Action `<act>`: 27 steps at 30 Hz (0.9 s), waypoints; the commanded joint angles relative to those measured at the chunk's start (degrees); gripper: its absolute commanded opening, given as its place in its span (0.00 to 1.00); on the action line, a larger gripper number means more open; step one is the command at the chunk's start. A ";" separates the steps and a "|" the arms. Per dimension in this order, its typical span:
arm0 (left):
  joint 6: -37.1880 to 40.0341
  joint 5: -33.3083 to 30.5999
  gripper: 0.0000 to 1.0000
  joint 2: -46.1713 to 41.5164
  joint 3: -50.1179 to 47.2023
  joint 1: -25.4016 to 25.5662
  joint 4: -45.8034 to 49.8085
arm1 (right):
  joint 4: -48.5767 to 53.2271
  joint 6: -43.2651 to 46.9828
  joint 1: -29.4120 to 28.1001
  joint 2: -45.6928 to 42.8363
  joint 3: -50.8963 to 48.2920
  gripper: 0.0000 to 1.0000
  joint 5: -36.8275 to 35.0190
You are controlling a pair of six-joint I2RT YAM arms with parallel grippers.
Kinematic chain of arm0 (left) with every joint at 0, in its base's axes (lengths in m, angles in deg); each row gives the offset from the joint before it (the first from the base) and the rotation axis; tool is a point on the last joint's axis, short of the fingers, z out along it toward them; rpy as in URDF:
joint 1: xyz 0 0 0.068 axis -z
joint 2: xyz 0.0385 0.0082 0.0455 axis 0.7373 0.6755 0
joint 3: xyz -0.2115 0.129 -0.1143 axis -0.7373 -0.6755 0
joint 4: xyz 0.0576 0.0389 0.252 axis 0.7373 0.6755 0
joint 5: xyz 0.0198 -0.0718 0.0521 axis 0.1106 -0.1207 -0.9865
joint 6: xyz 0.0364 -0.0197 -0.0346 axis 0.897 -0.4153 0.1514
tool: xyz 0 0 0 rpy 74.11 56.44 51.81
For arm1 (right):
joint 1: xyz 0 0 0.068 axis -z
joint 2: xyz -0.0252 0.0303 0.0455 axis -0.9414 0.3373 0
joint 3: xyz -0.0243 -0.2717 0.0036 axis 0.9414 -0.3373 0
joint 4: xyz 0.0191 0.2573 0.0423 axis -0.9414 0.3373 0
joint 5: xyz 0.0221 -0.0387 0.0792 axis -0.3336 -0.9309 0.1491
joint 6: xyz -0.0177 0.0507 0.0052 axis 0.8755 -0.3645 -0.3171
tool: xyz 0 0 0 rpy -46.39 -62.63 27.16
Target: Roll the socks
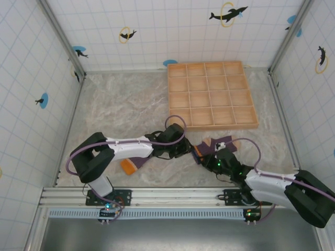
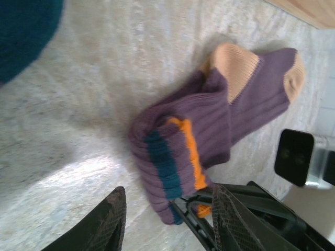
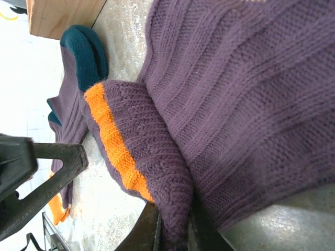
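Folded sock (image 3: 235, 104) largely hides the pinching right tool (image 3: 175, 235).

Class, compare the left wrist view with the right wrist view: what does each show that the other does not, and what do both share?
Left wrist: the peach toe and heel of the purple sock, plus the left gripper, open by the cuff. Right wrist: the cuff fold seen up close, pinched in the right gripper, and a second sock lying beyond. Both: the purple sock, its orange stripe, the marbled table and a corner of the wooden tray.
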 commanded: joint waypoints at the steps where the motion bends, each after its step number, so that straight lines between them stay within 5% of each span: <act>1: 2.92 -0.72 0.46 1.55 -1.67 0.48 -4.31 | 10.45 -2.82 2.08 3.32 -3.74 0.00 2.00; 15: 3.99 -0.51 0.38 7.78 -2.63 1.02 -10.13 | 10.12 -4.89 5.71 3.65 -6.10 0.00 4.52; 27: 3.21 -0.29 0.40 12.05 -1.88 1.59 -13.82 | 7.31 -4.41 7.41 3.82 -6.91 0.00 5.88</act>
